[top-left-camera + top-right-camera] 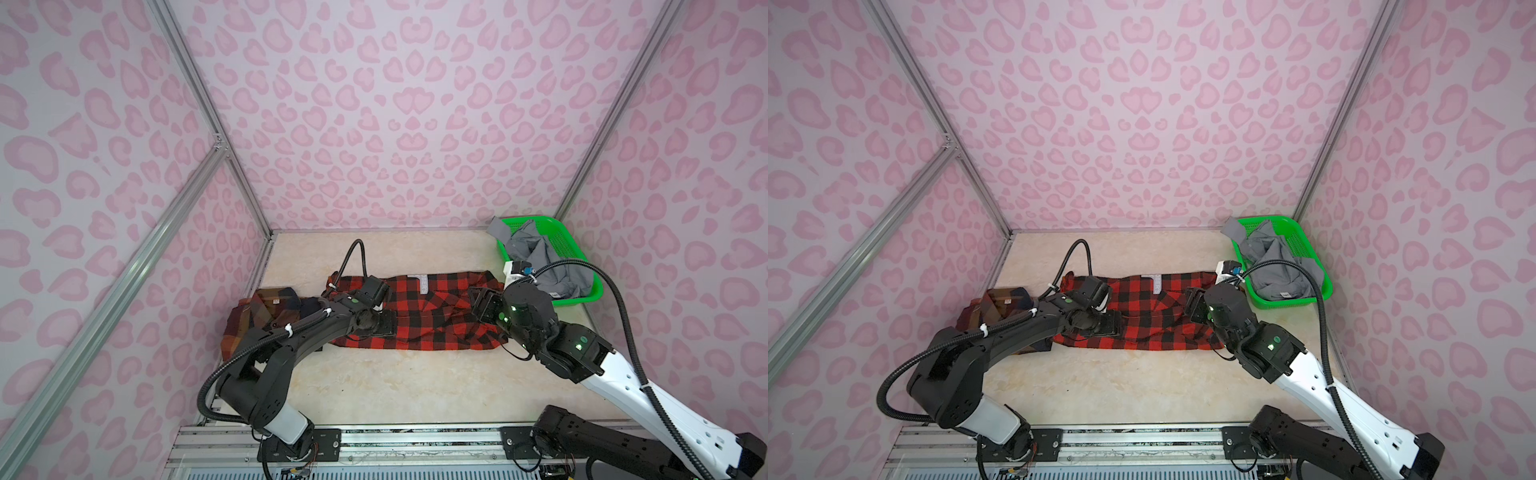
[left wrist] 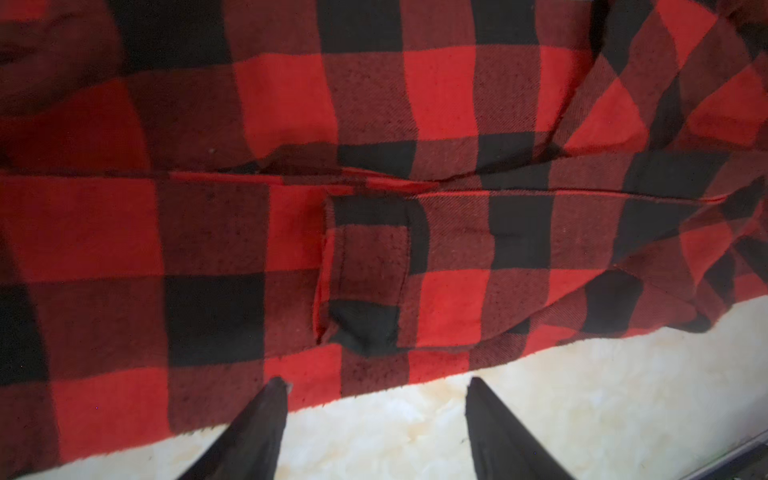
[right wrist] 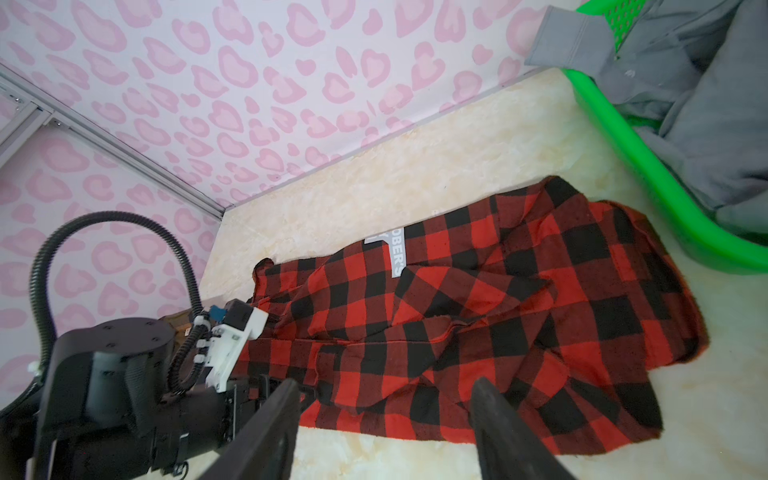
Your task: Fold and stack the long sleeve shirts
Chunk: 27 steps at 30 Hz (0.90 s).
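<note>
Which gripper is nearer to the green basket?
Right. The right gripper hovers over the end of the flannel beside the green basket; the left gripper is over its opposite end, near the plaid shirt.

Robot lab test cell. Aluminium extrusion frame (image 1: 200,95) boxes in left, right and far sides. Pink leopard-print panels (image 1: 395,124) serve as walls. Cream marble-look tabletop (image 1: 415,386) inside. Left arm (image 1: 282,357) and right arm (image 1: 623,374) bolted to slotted metal rail (image 1: 415,440) at near edge; corrugated cable hose (image 3: 104,219) loops loose.
</note>
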Available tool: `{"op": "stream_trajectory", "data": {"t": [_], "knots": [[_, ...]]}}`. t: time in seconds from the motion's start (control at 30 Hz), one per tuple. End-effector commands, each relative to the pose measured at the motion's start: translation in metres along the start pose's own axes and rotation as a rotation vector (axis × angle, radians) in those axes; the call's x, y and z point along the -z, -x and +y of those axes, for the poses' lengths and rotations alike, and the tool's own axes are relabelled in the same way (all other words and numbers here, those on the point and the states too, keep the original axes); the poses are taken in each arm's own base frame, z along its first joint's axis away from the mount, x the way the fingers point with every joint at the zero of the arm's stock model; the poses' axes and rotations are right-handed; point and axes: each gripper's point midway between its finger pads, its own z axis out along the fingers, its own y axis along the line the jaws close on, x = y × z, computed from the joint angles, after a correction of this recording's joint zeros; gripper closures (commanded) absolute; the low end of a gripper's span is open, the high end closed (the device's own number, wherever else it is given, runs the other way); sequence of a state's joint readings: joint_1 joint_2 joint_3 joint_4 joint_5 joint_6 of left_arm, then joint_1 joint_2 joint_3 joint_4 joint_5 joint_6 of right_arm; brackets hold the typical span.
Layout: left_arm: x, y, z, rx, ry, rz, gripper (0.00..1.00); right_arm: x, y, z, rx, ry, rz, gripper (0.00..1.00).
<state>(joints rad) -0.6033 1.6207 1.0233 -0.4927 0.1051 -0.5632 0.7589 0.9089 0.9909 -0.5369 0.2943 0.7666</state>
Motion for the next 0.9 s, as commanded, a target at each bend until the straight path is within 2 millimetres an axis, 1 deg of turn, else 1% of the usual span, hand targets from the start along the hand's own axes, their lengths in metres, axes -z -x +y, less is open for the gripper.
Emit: {"op": "stream_trajectory", "data": {"t": [0.0, 0.1, 0.2, 0.27, 0.4, 0.5, 0.53, 0.57, 0.63, 0.73, 0.83, 0.87], "knots": [[-0.014, 0.011, 0.001, -0.055, 0.038, 0.000, 0.30, 0.006, -0.006, -0.009, 0.094, -0.013, 0.020, 0.35], [-0.028, 0.013, 0.004, -0.070, 0.080, 0.027, 0.31, 0.010, -0.007, -0.010, 0.110, 0.000, 0.021, 0.35], [-0.034, 0.017, 0.010, -0.082, 0.129, 0.024, 0.34, 0.013, -0.010, -0.011, 0.121, 0.013, 0.027, 0.35], [-0.037, 0.020, 0.015, -0.091, 0.157, 0.023, 0.37, 0.015, -0.010, -0.011, 0.123, 0.020, 0.026, 0.34], [-0.046, 0.018, 0.015, -0.096, 0.171, 0.041, 0.50, 0.018, -0.008, -0.011, 0.122, 0.028, 0.017, 0.34], [-0.044, 0.021, 0.013, -0.102, 0.175, 0.028, 0.60, 0.019, -0.009, -0.011, 0.120, 0.034, 0.017, 0.34], [-0.043, 0.023, 0.012, -0.106, 0.179, 0.021, 0.63, 0.019, -0.009, -0.011, 0.121, 0.034, 0.018, 0.34], [-0.040, 0.025, 0.011, -0.109, 0.177, 0.016, 0.73, 0.018, -0.010, -0.012, 0.123, 0.030, 0.020, 0.34], [-0.034, 0.031, 0.006, -0.117, 0.171, -0.001, 0.84, 0.018, -0.010, -0.013, 0.122, 0.026, 0.019, 0.34], [-0.016, 0.048, -0.006, -0.129, 0.148, -0.050, 0.96, 0.012, -0.015, -0.022, 0.118, -0.012, 0.032, 0.34], [0.011, 0.070, -0.021, -0.158, 0.130, -0.121, 0.96, 0.005, -0.024, -0.030, 0.107, -0.045, 0.071, 0.34], [0.025, 0.083, -0.027, -0.165, 0.125, -0.164, 0.96, 0.002, -0.027, -0.032, 0.102, -0.048, 0.085, 0.34]]}}
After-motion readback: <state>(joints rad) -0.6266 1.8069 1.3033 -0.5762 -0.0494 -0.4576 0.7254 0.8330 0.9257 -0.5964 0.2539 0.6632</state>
